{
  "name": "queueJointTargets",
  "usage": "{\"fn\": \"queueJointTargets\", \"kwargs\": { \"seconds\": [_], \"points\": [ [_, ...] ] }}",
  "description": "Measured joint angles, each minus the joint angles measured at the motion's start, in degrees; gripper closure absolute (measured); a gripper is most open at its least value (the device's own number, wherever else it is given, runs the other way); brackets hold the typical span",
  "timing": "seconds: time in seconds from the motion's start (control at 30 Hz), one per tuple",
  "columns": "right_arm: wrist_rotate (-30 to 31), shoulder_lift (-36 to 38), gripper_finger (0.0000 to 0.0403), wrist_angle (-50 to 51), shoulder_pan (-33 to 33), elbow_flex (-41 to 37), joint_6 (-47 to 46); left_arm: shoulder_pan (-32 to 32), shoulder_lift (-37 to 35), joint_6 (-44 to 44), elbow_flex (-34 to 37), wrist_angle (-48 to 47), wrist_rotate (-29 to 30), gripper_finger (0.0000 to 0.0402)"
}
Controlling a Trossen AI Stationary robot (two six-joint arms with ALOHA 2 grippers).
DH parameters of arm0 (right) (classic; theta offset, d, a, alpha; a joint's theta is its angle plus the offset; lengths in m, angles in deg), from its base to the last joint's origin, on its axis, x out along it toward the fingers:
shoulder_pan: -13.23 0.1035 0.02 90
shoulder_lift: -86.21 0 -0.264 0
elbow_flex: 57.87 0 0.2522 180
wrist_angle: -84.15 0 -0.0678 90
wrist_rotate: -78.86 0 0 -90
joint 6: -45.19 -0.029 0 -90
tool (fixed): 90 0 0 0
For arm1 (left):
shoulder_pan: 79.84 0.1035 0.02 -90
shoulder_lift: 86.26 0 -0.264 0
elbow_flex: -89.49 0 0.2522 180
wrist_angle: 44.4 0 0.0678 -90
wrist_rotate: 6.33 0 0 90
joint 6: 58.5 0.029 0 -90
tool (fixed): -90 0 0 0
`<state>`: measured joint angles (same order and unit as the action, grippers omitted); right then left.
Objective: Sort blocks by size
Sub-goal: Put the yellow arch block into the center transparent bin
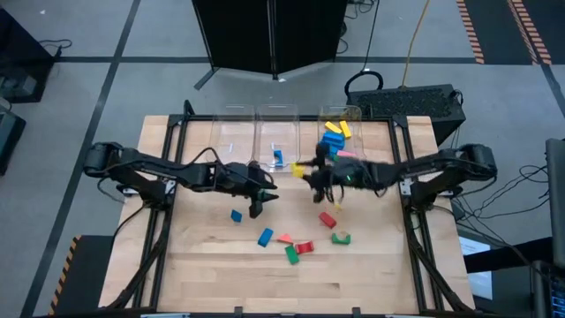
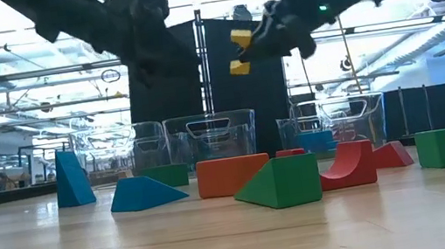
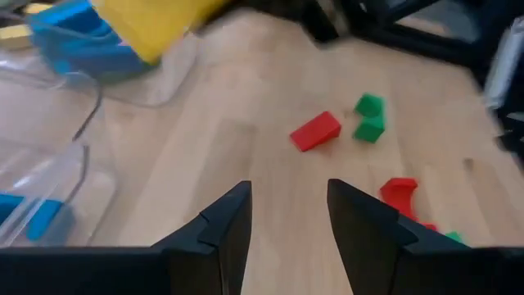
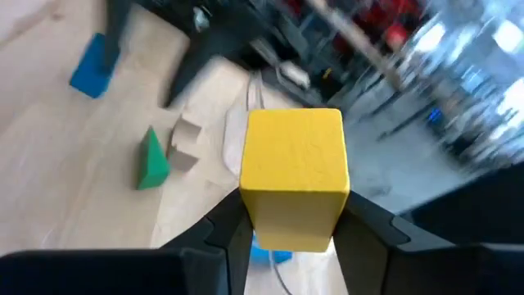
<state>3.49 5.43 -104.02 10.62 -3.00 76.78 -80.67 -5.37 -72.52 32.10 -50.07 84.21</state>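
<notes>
A yellow block (image 4: pixel 295 176) hangs above the table near the clear bins, with my right gripper (image 4: pixel 295 225) shut on it; the high view shows the block (image 1: pixel 297 168) just in front of the middle bin (image 1: pixel 278 132). My left gripper (image 3: pixel 288 213) stands open with nothing between its fingers, lifted over the table's middle (image 1: pixel 258 193). Loose blocks lie flat on the wood nearer the front: two blue (image 1: pixel 236 215) (image 1: pixel 265 237), a red wedge (image 1: pixel 327 219), a green one (image 1: pixel 341 237), and a red and green pair (image 1: pixel 300 250). My right gripper pinches the yellow block between its two fingers, on two opposite side faces (image 4: pixel 250 201) near the end that faces the wrist. The fingers come from the table's right, slanting slightly down. The block is lifted clear, well above the table (image 2: pixel 240 51).
Three clear bins stand in a row at the far edge: the left one (image 1: pixel 234 132), the middle one with a blue block (image 1: pixel 278 157), the right one (image 1: pixel 340 128) with blue and yellow blocks. Bare wood lies toward the near edge (image 1: pixel 300 287).
</notes>
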Motion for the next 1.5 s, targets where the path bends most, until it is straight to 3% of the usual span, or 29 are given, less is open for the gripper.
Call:
{"fn": "queueJointTargets", "kwargs": {
  "seconds": [0.23,0.57,0.97,1.27,1.5],
  "points": [
    [-12.75,-6.42,0.0273,20.71,-10.92,17.73,-9.82,-3.16,-0.81,-0.04,0.59,-5.54,9.00,0.0240],
    [-29.80,-19.85,0.0273,36.14,-21.27,36.88,-14.90,-5.71,-0.79,-3.37,7.11,-5.44,12.27,0.0240],
    [-32.01,-32.56,0.0273,41.52,-26.40,43.06,-15.99,-7.37,-0.77,-3.54,11.71,-5.73,14.50,0.0240],
    [-35.56,-32.81,0.0273,42.02,-28.67,43.44,-17.35,-7.47,-0.77,-3.45,11.85,-5.50,14.81,0.0238],
    [-36.00,-32.81,0.0267,41.92,-28.77,43.44,-17.24,-7.58,-0.77,-3.49,11.85,-5.52,14.97,0.0206]
  ]
}}
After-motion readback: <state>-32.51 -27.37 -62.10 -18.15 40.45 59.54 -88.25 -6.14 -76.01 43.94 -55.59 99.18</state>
